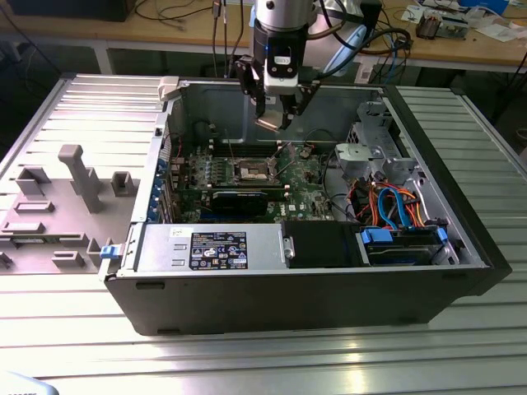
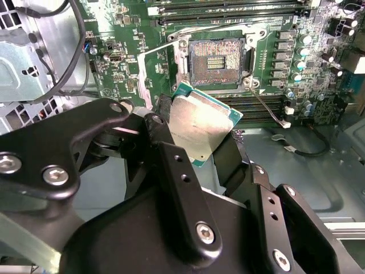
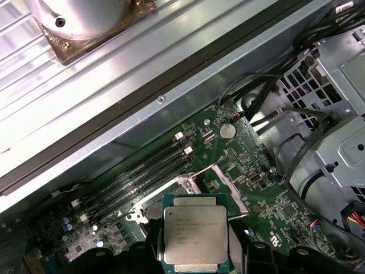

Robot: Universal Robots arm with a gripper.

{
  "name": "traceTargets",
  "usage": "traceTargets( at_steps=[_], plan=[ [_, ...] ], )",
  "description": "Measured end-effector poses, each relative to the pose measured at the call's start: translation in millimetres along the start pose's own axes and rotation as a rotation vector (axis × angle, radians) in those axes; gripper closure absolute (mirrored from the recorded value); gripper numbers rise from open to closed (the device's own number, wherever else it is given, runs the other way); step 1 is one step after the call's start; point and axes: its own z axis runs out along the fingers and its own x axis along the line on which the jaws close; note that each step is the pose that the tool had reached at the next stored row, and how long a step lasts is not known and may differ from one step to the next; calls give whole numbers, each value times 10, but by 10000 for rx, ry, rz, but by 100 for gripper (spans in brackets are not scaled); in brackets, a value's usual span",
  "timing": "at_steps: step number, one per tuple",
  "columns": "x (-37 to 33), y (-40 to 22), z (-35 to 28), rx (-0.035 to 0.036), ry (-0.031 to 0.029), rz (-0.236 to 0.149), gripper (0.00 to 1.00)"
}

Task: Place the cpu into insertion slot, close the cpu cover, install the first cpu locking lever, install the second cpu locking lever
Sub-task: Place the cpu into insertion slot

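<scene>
One arm reaches down into one open computer case [image 1: 461,239] that lies on a ribbed metal surface [image 1: 247,362]. Its single pincer [image 1: 276,113] hangs over the far part of the motherboard [image 1: 309,177] and is clamped on the one cpu [image 2: 202,128], with two black fingers [image 2: 171,154] pressing on opposite edges of the chip. The cpu [image 3: 195,237] sits level with its dull silver top facing up, lifted clear of the board and above the one insertion slot [image 2: 217,60], not touching it. The slot is bare, with its field of contacts exposed. The single cpu cover [image 2: 161,49] stands swung open beside the slot, and green board shows through its square window. In the exterior view, one long black graphics card [image 1: 239,197] lies across the board just near of the slot [image 1: 254,171]. One grey fixture tray [image 1: 49,206] rests on the surface at the exterior view's left, well apart from the pincer.
</scene>
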Motion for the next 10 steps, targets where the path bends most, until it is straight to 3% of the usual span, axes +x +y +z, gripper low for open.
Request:
traceTargets(
  at_steps=[10],
  plan=[
    [0,0,3,-7,-33,369,45]
  ],
)
